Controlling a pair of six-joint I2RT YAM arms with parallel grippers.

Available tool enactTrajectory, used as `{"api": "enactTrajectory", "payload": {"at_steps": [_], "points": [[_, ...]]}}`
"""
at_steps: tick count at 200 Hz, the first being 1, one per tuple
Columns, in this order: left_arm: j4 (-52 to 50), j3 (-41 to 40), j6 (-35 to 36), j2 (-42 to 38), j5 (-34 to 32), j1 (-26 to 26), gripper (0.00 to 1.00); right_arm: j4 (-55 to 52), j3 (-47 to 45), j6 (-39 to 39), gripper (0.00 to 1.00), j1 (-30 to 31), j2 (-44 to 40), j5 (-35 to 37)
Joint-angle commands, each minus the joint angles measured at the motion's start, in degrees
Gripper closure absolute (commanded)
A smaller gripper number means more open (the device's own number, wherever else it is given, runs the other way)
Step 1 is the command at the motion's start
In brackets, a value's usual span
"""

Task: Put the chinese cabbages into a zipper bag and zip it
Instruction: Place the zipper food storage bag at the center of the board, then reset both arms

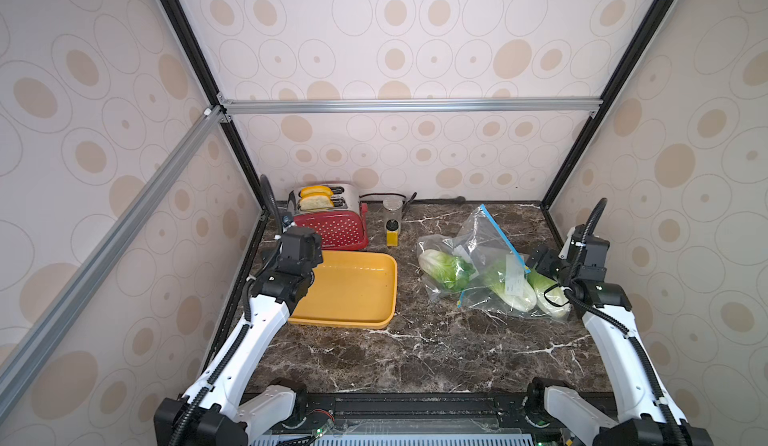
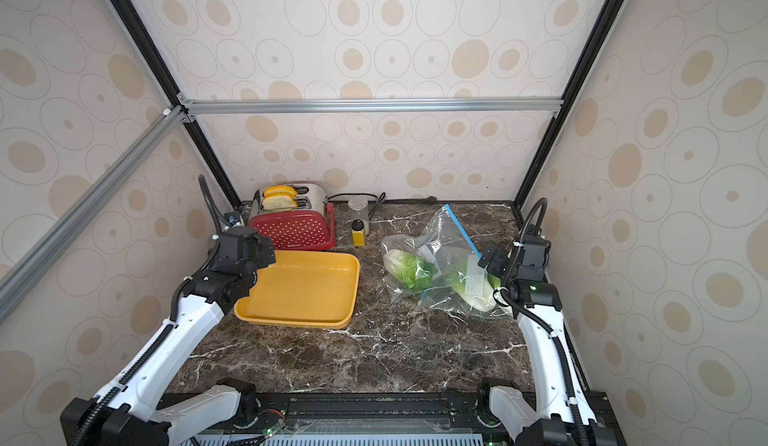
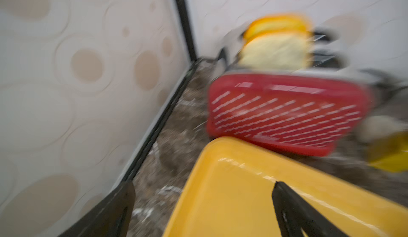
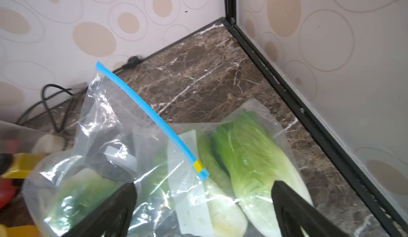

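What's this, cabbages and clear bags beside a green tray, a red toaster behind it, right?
The tray is yellow, not green; both top views show it. The cabbages and clear bags do lie beside it, the red toaster behind it.

Bare countertop (image 1: 415,361) up front; tray (image 1: 340,322), toaster (image 1: 332,228), zipper bags (image 1: 484,232) behind.

Three chinese cabbages (image 1: 509,288), green-topped and white-based, lay side by side in two crumpled clear zipper bags (image 1: 478,232) at the right, one blue zip strip (image 4: 143,105) slanting upward.
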Motion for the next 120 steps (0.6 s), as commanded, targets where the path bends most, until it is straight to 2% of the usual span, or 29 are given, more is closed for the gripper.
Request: {"api": "enactTrajectory", "payload": {"at_steps": [1, 12, 40, 65, 77, 84, 98, 108, 120], "points": [[12.36, -9.94, 2.31, -1.22, -4.54, 5.88, 0.01, 10.69, -8.1, -4.62, 0.0, -0.14, 1.23, 6.87], [18.99, -14.18, 3.93, 0.42, -3.34, 8.11, 0.01, 19.3, -13.13, -6.34, 0.0, -0.14, 1.82, 5.24], [44.77, -23.74, 9.62, 9.03, 1.43, 8.29, 0.01, 34.64, -20.72, -7.99, 0.0, 0.27, 6.98, 2.15], [53.52, -23.27, 11.98, 15.96, 6.72, 8.29, 0.01, 44.75, -23.64, -10.88, 0.0, 1.21, 12.99, -1.02], [61.78, -25.01, 13.25, 18.34, 11.38, 8.41, 0.01, 51.74, -25.68, -11.86, 0.0, 1.34, 15.19, -3.07], [61.44, -24.21, 13.83, 20.29, 13.55, 8.6, 0.01, 56.46, -26.91, -12.47, 0.0, 1.34, 17.07, -4.63], [64.56, -23.08, 14.38, 25.46, 15.33, 8.64, 0.01, 52.42, -23.48, -13.0, 0.0, 1.37, 20.5, -6.38], [66.29, -24.69, 15.1, 25.13, 17.93, 8.82, 0.01, 51.82, -21.82, -14.21, 0.0, 1.51, 22.1, -10.23], [74.98, -27.92, 15.69, 27.06, 18.77, 8.9, 0.01, 51.33, -21.45, -15.46, 0.0, 2.41, 22.05, -11.85]]}}
